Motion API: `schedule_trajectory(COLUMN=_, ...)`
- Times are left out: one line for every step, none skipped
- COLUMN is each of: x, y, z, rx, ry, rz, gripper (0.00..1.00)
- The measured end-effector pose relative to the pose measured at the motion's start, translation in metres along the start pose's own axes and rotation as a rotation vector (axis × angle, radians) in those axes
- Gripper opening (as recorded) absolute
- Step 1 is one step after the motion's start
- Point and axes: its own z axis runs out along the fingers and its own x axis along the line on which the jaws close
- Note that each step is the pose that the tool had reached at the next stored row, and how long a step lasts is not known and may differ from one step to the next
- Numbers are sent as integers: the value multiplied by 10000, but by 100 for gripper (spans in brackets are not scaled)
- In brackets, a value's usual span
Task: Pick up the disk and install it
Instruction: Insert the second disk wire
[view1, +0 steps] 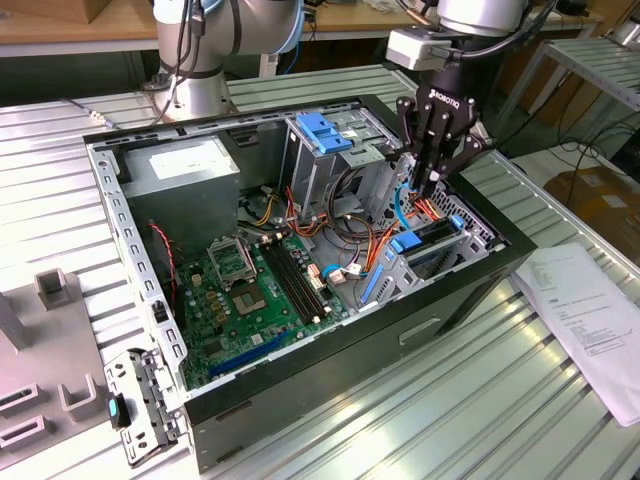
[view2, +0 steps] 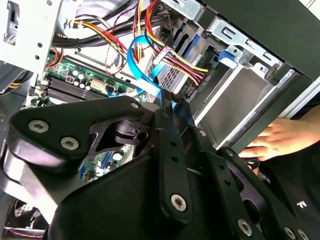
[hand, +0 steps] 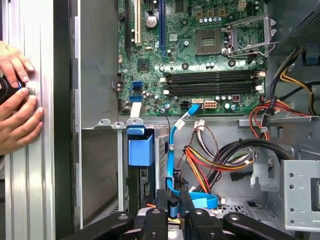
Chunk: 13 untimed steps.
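One gripper (view1: 432, 185) above disk (view1: 432, 243) seated in case bay; print illegible.

Ribbed metal table (view1: 560, 400) — open computer case (view1: 330, 390), white paper sheet (view1: 590, 310), grey fixtures (view1: 45, 350), bracket (view1: 140, 405).

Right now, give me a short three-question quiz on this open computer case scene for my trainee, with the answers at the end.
1. True or false: the black robot gripper hangs over the processor socket.
2. Where are the person's hands? A outside the open black computer case; B on the motherboard; C on the paper sheet.
3. Fill in: the thin flat cable looping near the gripper is ___.
Key: 1 false, it hangs over the grey metal drive bay; 2 A; 3 blue.
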Motion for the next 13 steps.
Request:
schedule_trajectory(x=-3, y=-1, z=11, rx=0, ry=8, rz=0, gripper=24)
schedule_trajectory(x=-7, y=-3, z=30, rx=1, ry=22, rz=-1, gripper=23)
schedule_trajectory(x=-9, y=-3, z=39, rx=1, ry=34, rz=0, gripper=16)
schedule_trajectory(x=-12, y=-4, z=54, rx=2, ry=52, rz=0, gripper=16)
schedule_trajectory(x=-14, y=-4, z=63, rx=3, ry=61, rz=0, gripper=16)
schedule_trajectory(x=-16, y=-4, z=73, rx=4, ry=67, rz=0, gripper=16)
schedule_trajectory(x=-3, y=-5, z=78, rx=5, ry=65, rz=0, gripper=16)
schedule_trajectory(x=16, y=-5, z=83, rx=5, ry=65, rz=-2, gripper=16)
schedule_trajectory(x=35, y=-6, z=87, rx=5, ry=65, rz=-4, gripper=16)
schedule_trajectory(x=77, y=-6, z=98, rx=7, ry=54, rz=-9, gripper=16)
schedule_trajectory(x=102, y=-6, z=105, rx=7, ry=43, rz=-12, gripper=16)
schedule_trajectory(x=124, y=-6, z=112, rx=8, ry=28, rz=-16, gripper=16)
schedule_trajectory(x=139, y=-6, z=115, rx=10, ry=2, rz=-21, gripper=16)
